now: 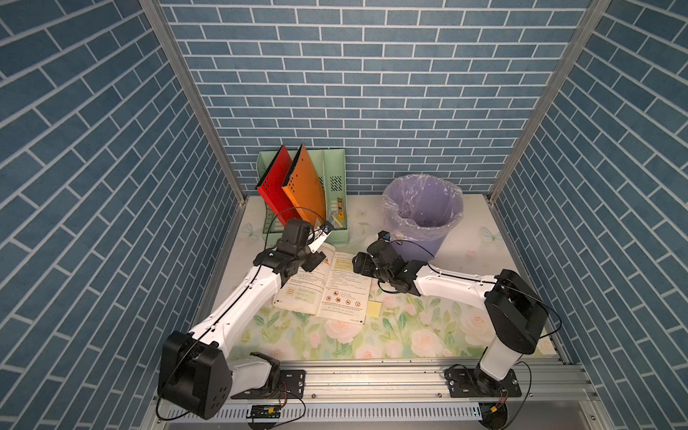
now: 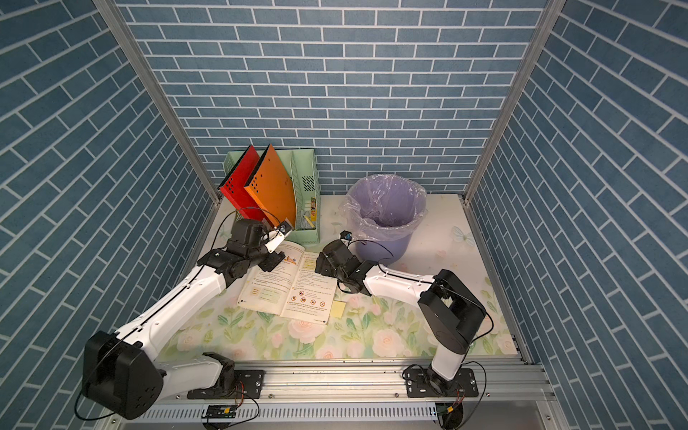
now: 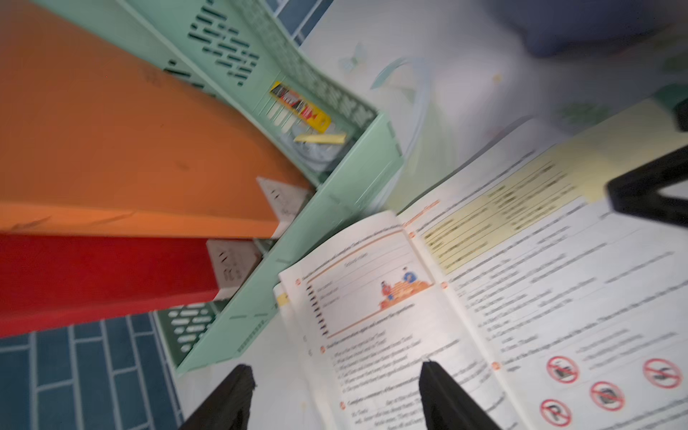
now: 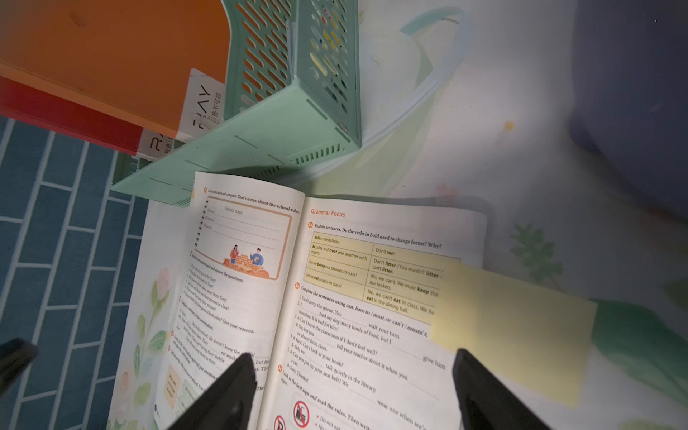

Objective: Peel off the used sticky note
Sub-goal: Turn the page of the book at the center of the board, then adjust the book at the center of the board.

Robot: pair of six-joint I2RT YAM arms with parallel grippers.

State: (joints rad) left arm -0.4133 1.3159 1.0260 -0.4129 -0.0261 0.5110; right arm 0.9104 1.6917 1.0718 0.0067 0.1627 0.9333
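Note:
An open textbook (image 1: 327, 286) lies on the floral table. A pale yellow sticky note (image 1: 374, 309) rests on the table just off the book's near right corner. In the right wrist view the sticky note (image 4: 513, 331) shows blurred by the right page's outer edge, past one fingertip. My left gripper (image 1: 314, 260) hovers over the far left page. Its fingers stand open in the left wrist view (image 3: 335, 368) with only the page between them. My right gripper (image 1: 359, 262) hangs over the far right page, also open (image 4: 353, 355) and holding nothing.
A mint green file organizer (image 1: 337, 175) stands at the back left. It holds a red folder (image 1: 273, 186), an orange folder (image 1: 305, 186) and small items. A purple bin with a plastic liner (image 1: 422, 212) stands behind the right gripper.

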